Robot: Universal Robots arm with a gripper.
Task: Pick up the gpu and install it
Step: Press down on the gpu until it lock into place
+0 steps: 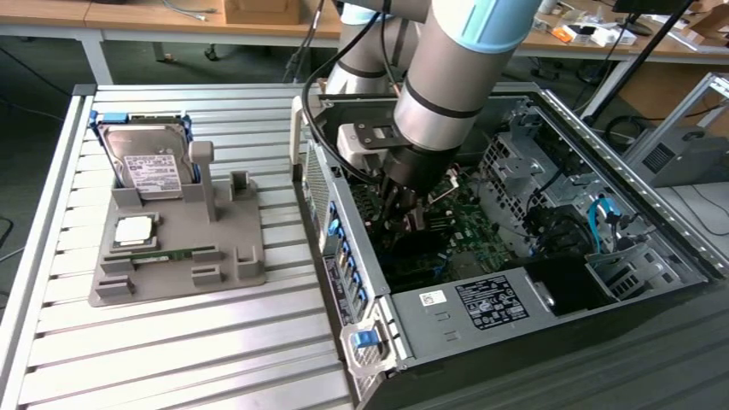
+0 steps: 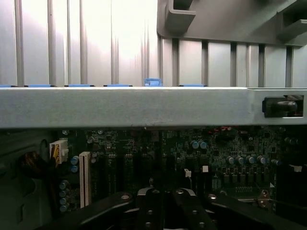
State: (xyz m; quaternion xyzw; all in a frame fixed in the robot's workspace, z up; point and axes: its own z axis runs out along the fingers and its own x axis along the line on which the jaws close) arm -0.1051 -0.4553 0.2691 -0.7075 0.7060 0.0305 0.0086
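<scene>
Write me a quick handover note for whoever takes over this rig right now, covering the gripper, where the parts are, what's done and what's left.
Gripper: shut, lowered inside the open computer case, right over the motherboard.
GPU: I cannot make it out clearly at the fingers; it is not held, and whether it is seated can't be confirmed from these pictures.
Parts holder on the slatted table, at the exterior view's left: hard drive upright in its slot, memory stick lying flat; no GPU visible there.
Done: the card appears to have left the holder and the arm is at the case.
Left: confirm the card is fully seated in its slot.
</scene>
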